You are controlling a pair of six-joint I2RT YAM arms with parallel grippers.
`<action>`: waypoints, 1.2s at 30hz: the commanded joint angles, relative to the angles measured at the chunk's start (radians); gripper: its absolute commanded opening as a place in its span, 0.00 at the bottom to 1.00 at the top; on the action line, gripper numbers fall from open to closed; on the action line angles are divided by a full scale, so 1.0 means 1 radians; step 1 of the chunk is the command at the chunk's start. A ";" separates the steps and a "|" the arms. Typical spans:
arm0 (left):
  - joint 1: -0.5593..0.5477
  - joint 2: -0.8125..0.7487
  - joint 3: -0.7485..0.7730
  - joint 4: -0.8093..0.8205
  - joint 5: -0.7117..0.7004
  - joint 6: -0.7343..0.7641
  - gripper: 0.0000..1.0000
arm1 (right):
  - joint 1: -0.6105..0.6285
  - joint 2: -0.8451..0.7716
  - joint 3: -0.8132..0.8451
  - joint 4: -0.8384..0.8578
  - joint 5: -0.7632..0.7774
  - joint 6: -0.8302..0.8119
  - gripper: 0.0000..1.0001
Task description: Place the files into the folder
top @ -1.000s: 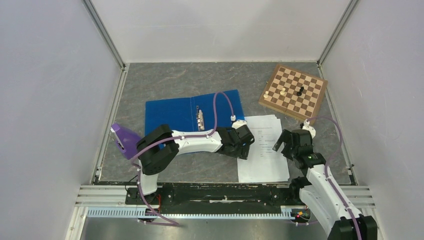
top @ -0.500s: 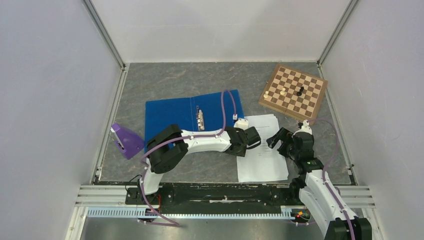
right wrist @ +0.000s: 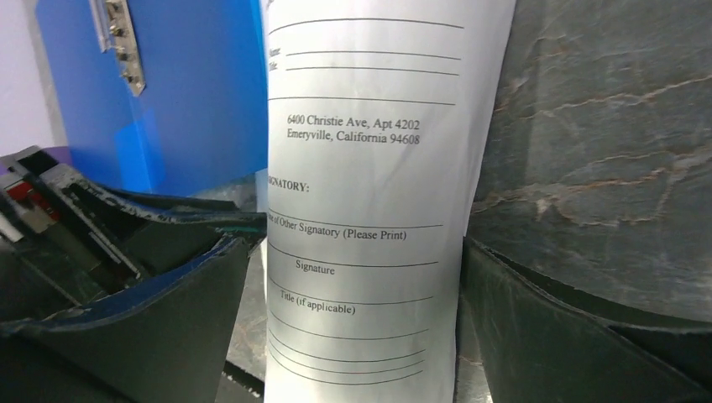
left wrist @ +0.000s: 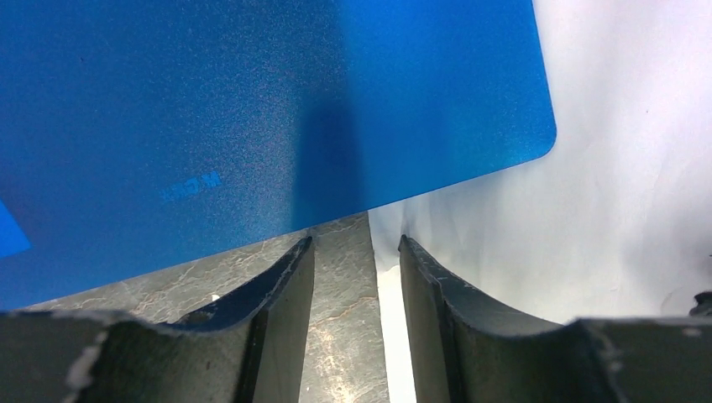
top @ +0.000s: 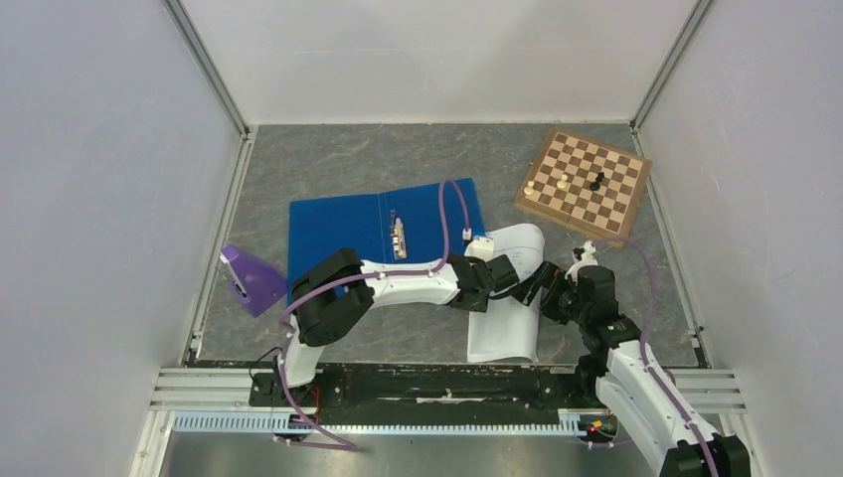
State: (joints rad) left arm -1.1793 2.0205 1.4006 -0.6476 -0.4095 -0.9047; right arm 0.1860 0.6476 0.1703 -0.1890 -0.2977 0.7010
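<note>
Some files (right wrist: pixel 369 201) bowed between right jaws, folder (top: pixel 338 224) partly hidden

Left gripper (left wrist: pixel 354 243) narrowly parted, right gripper (right wrist: pixel 357 252) wide apart, both close together.

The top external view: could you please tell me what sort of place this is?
Likely a robot lab test cell: two arms bolted to an aluminium rail, white panels enclosing a grey tabletop, and props like a folder and chessboard.
</note>
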 commanded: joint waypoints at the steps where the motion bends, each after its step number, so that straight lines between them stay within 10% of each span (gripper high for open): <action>1: -0.005 0.043 -0.102 0.068 0.106 0.029 0.49 | 0.007 -0.031 -0.010 0.028 -0.111 0.025 0.97; 10: -0.009 0.023 -0.136 0.186 0.240 0.103 0.47 | 0.082 0.045 0.029 0.004 -0.054 -0.036 0.87; 24: -0.019 -0.130 -0.158 0.224 0.351 0.110 0.54 | 0.121 -0.064 0.177 -0.261 0.189 -0.093 0.21; 36: 0.113 -0.498 -0.124 0.110 0.339 0.224 0.79 | 0.121 -0.102 0.404 -0.323 0.030 -0.140 0.18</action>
State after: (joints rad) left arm -1.1629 1.6279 1.2469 -0.5167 -0.0811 -0.7784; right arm 0.3038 0.5339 0.4728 -0.5392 -0.1551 0.5880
